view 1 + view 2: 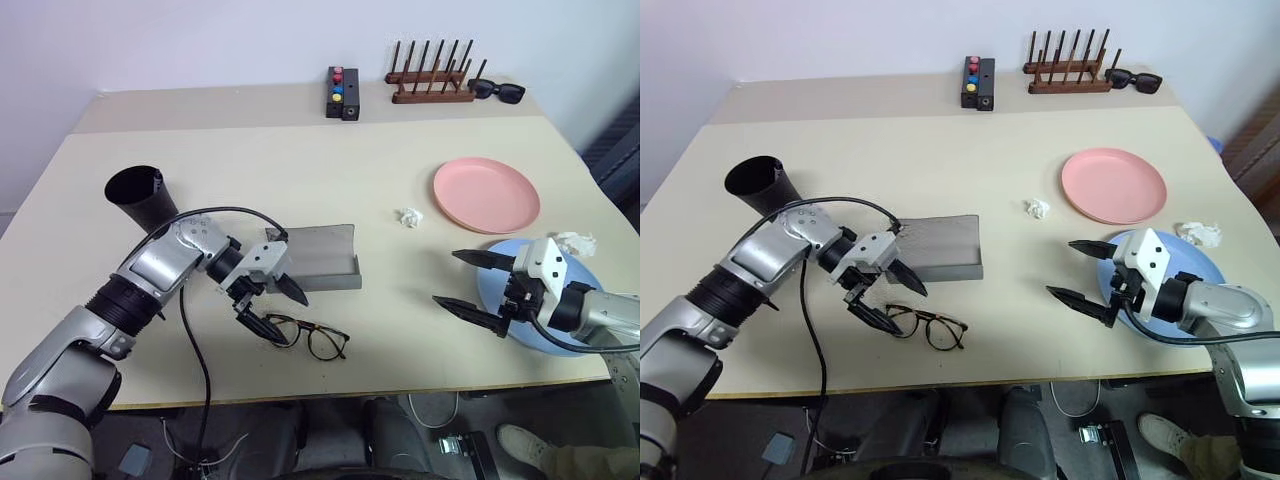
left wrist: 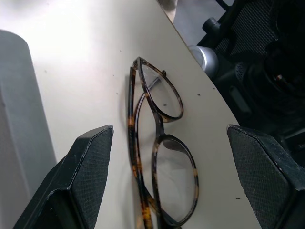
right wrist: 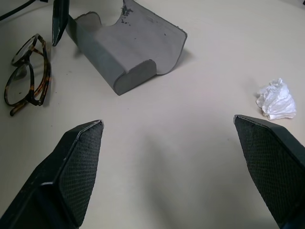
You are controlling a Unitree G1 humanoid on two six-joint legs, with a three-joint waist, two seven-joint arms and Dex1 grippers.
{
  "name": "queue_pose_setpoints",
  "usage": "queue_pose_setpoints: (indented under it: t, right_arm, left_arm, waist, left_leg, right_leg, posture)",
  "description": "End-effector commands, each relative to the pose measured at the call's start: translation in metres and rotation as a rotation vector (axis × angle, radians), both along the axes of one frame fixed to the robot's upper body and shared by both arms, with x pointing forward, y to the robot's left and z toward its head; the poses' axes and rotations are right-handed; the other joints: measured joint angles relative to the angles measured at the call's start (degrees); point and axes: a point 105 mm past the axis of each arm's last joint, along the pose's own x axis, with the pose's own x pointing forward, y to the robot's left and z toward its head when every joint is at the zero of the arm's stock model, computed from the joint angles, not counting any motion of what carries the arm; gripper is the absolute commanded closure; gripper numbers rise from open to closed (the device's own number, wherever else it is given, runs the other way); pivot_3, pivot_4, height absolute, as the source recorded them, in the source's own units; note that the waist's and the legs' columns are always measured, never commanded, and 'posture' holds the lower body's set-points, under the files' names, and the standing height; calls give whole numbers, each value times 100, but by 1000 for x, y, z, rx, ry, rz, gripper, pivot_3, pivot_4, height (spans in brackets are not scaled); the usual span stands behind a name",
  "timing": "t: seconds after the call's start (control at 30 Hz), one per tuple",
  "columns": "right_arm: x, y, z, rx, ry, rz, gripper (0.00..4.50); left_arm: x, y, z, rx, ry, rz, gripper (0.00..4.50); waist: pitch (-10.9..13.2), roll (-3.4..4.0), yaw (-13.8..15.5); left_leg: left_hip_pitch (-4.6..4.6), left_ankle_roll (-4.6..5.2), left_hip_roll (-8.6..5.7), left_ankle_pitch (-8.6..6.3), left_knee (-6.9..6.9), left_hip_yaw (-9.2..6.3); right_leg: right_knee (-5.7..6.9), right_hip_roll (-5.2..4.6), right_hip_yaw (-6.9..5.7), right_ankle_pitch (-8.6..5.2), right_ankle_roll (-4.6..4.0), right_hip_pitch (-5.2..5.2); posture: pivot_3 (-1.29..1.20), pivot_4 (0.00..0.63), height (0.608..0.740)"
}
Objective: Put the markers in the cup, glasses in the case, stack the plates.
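Observation:
The brown-rimmed glasses (image 1: pixel 315 337) lie folded on the table near its front edge, just in front of the open grey case (image 1: pixel 322 258). My left gripper (image 1: pixel 287 313) hovers open over the left end of the glasses. In the left wrist view the glasses (image 2: pixel 157 157) lie between its two fingers. The black cup (image 1: pixel 140 196) stands at the left behind my left arm. The pink plate (image 1: pixel 486 194) lies to the right. My right gripper (image 1: pixel 447 278) is open and empty above the left rim of the blue plate (image 1: pixel 590 272). The markers are out of view.
One crumpled white paper (image 1: pixel 409 217) lies left of the pink plate and another (image 1: pixel 576 241) behind the blue plate. Along the back stand a black box with coloured buttons (image 1: pixel 342 92), a wooden peg rack (image 1: pixel 432 82) and black sunglasses (image 1: pixel 497 91).

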Motion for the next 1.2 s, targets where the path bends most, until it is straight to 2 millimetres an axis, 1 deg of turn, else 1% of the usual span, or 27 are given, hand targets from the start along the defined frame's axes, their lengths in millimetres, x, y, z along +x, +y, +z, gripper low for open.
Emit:
queue_pose_setpoints:
  t: [0.03, 0.07, 0.1, 0.17, 0.2, 0.23, 0.27, 0.37, 0.43, 0.47, 0.53, 0.57, 0.67, 0.7, 0.73, 0.8, 0.87, 0.93, 1.1, 1.2]
  right_arm:
    - [1, 7, 9, 10, -53, 8, 0]
    - [2, 7, 9, 15, -56, 2, 0]
    - [1, 8, 9, 20, -56, 0, 0]
    - [-1, 10, 9, 33, -56, -10, 0]
    - [-2, 11, 9, 39, -55, -14, 0]
    - [-3, 12, 9, 43, -54, -17, 0]
    - [-6, 13, 9, 46, -52, -16, 0]
    - [-17, 19, 13, 62, -38, 2, 0]
    - [-29, 31, 13, 73, -12, 41, 0]
    - [-35, 36, 12, 75, 0, 65, 0]
    - [-41, 47, 12, 93, 22, 99, 0]
    - [-42, 51, 12, 100, 33, 117, 0]
    - [-38, 57, 7, 102, 56, 152, 0]
    - [-35, 57, 5, 104, 60, 157, 0]
    - [-32, 57, 5, 105, 62, 160, 0]
    - [-27, 56, 4, 102, 64, 172, 0]
    - [-25, 60, 1, 100, 77, 210, 0]
    - [-25, 66, -3, 108, 97, 251, 0]
    - [-28, 78, -21, 83, 146, 325, 0]
    - [-23, 81, -26, 91, 152, 322, 0]
  left_arm:
    - [20, -6, 14, -87, -102, 100, 611]
    - [28, -7, 15, -126, -139, 158, 611]
    - [41, -9, 19, -191, -190, 256, 611]
    - [61, -10, 35, -328, -263, 448, 611]
    - [67, -9, 43, -385, -274, 526, 611]
    - [69, -9, 49, -417, -277, 569, 611]
    - [68, -7, 58, -460, -281, 615, 611]
    - [61, 0, 84, -549, -292, 724, 611]
    - [55, 9, 96, -582, -273, 784, 611]
    - [50, 13, 99, -582, -262, 791, 611]
    - [28, 20, 90, -505, -216, 726, 611]
    - [17, 24, 82, -451, -198, 682, 611]
    - [-17, 34, 58, -287, -111, 504, 611]
    - [-27, 37, 51, -237, -74, 444, 611]
    - [-32, 39, 48, -207, -50, 407, 611]
    - [-36, 42, 42, -161, -37, 344, 611]
    - [-40, 44, 32, -94, -43, 249, 611]
    - [-39, 44, 26, -58, -43, 178, 611]
    - [-28, 30, 15, -41, -86, 95, 611]
    - [-26, 18, 7, -45, -60, 62, 611]
  waist:
    - [1, -2, 10]
    - [1, -2, 9]
    - [1, -2, 4]
    - [1, -1, 2]
    - [1, -2, 1]
    - [1, -2, 1]
    - [2, -3, -2]
    - [1, -2, 0]
    - [1, -1, 5]
    - [1, -1, 5]
    - [-1, 0, -13]
    - [-2, 2, -37]
    - [-1, 1, -24]
    - [0, 4, -8]
    - [1, 2, 12]
    - [1, 2, 69]
    - [0, 2, 106]
    - [1, 2, 125]
    - [0, 2, 141]
    - [0, 1, 136]
  left_leg:
    - [0, 0, 0, 0, 2, 0]
    - [-1, 0, 0, 0, 4, -1]
    - [-2, 0, 0, 0, 5, -1]
    - [-1, 1, 0, 0, 5, -1]
    - [-2, 0, 0, 0, 4, -2]
    - [-2, 0, 1, 0, 5, -2]
    - [-2, 0, 0, 0, 4, -2]
    - [-3, 0, 1, 0, 3, -2]
    - [-3, 0, 0, 0, 5, -2]
    - [-3, 0, 1, 0, 5, -2]
    - [0, 0, 1, -1, 6, -2]
    - [0, -1, 2, -1, 1, 0]
    - [8, -1, 2, 0, -10, 7]
    - [8, -1, 3, 0, -12, 7]
    - [9, -1, 3, 0, -13, 8]
    - [8, 1, 3, -2, -13, 4]
    - [9, 14, 2, -9, -13, 4]
    - [9, 11, 2, -7, -14, 6]
    - [7, 3, 4, -3, -18, 5]
    - [6, 3, 4, -3, -17, 7]
  right_leg:
    - [0, 0, -1, 0, 0, 1]
    - [0, 1, -1, 0, 0, 1]
    - [0, 1, -1, 0, 0, 1]
    - [1, 0, 0, 0, 0, 1]
    - [1, 0, 1, 0, 0, -1]
    - [2, 0, 1, 0, 0, -2]
    - [3, 0, 1, 0, 0, -2]
    - [4, 0, 3, 0, 0, -5]
    - [4, 0, 3, 0, 0, -5]
    - [4, 0, 3, 0, 0, -4]
    - [5, 0, 3, 0, 0, -1]
    - [4, 1, 4, 0, 0, -3]
    - [1, 1, 8, 0, 0, -2]
    - [0, 1, 8, 0, 0, -2]
    - [-1, 0, 8, -1, -1, -1]
    - [-9, -1, 3, -1, -1, 7]
    - [-18, -2, 2, 0, -1, 14]
    - [-23, -2, 2, 1, -2, 13]
    - [-27, -2, 0, 1, -2, 11]
    - [-31, -2, 1, 1, -1, 11]
  posture:
    - [0, 150, 740]
    - [0, 150, 740]
    - [0, 150, 740]
    - [0, 150, 740]
    - [0, 150, 740]
    - [0, 150, 740]
    - [0, 150, 740]
    - [0, 150, 740]
    - [0, 150, 740]
    - [0, 150, 740]
    - [0, 150, 740]
    - [0, 150, 740]
    - [0, 150, 740]
    - [0, 150, 740]
    - [0, 150, 740]
    - [0, 150, 740]
    - [0, 150, 740]
    - [0, 150, 740]
    - [0, 150, 740]
    - [0, 150, 740]
